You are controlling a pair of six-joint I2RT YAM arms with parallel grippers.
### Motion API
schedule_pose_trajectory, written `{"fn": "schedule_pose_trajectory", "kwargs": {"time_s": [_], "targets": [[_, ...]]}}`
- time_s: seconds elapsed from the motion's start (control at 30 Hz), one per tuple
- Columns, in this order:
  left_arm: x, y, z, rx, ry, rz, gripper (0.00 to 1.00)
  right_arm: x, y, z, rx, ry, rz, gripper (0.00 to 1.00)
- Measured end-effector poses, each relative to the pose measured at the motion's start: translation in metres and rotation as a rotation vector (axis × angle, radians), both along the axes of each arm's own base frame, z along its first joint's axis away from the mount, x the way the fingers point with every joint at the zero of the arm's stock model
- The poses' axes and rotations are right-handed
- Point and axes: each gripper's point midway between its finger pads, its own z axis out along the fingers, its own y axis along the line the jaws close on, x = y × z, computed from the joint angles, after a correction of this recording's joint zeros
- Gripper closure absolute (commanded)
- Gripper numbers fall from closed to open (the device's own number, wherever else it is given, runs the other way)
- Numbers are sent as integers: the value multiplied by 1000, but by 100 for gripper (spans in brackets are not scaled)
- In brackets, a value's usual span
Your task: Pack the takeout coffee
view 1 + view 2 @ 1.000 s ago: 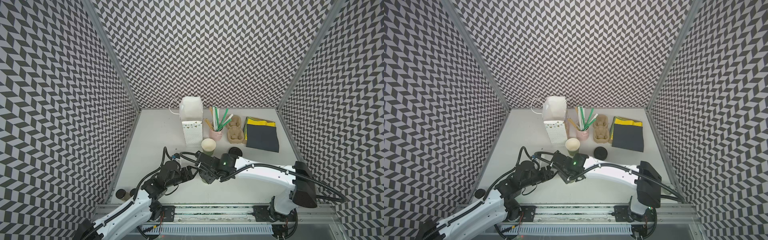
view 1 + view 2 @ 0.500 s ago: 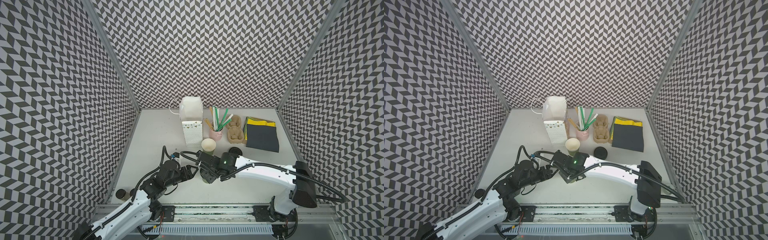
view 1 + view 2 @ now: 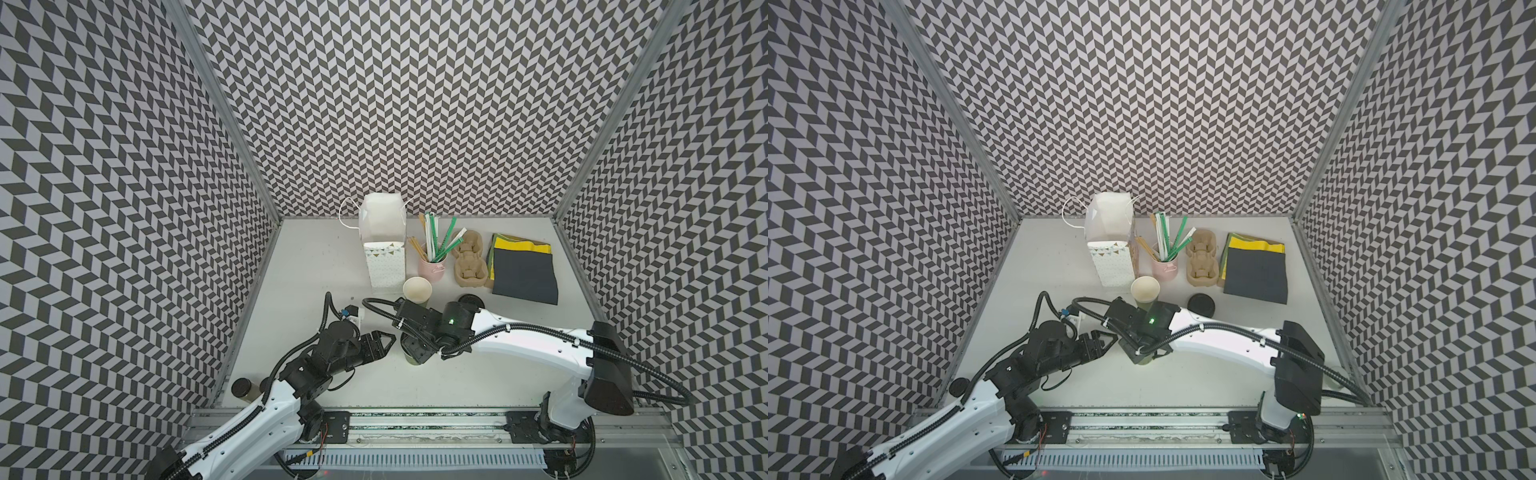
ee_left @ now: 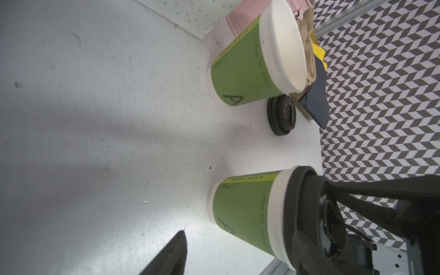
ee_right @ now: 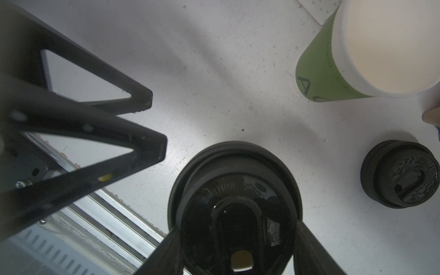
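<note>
Two claws at one green cup [image 4: 240,214] near the tabletop [image 3: 316,266] front edge, hardly shifted in a second: right claw [image 5: 238,250] pinching its black lid [image 5: 233,171], left claw [image 3: 384,345] spread empty beside it, lid apparently seated, bag [image 3: 384,270] next.

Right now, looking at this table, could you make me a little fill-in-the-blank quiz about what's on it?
1. The right hand grips the ___ lid sitting on a green cup.
2. The lidless green cup stands beside the ___ cup of straws.
3. The left hand is open and holds ___.

Missing words: black; pink; nothing
</note>
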Motion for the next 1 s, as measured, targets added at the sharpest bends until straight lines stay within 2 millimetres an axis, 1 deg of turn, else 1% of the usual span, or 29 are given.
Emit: {"fn": "schedule_pose_trajectory", "kwargs": {"time_s": [0.17, 0.27, 0.57, 0.67, 0.83, 1.0], "targets": [[0, 0, 0, 0, -1, 0, 29, -1, 4, 0, 20, 9, 5, 57], [0, 0, 0, 0, 1, 0, 29, -3, 2, -3, 22, 13, 5, 57], [0, 0, 0, 0, 1, 0, 29, -1, 1, -2, 27, -3, -2, 58], [0, 0, 0, 0, 1, 0, 29, 1, -1, -1, 17, -13, -7, 59], [0, 0, 0, -1, -1, 0, 29, 7, -2, 8, 14, -46, -24, 59], [0, 0, 0, -1, 0, 0, 29, 6, -2, 7, 16, -41, -24, 59]]}}
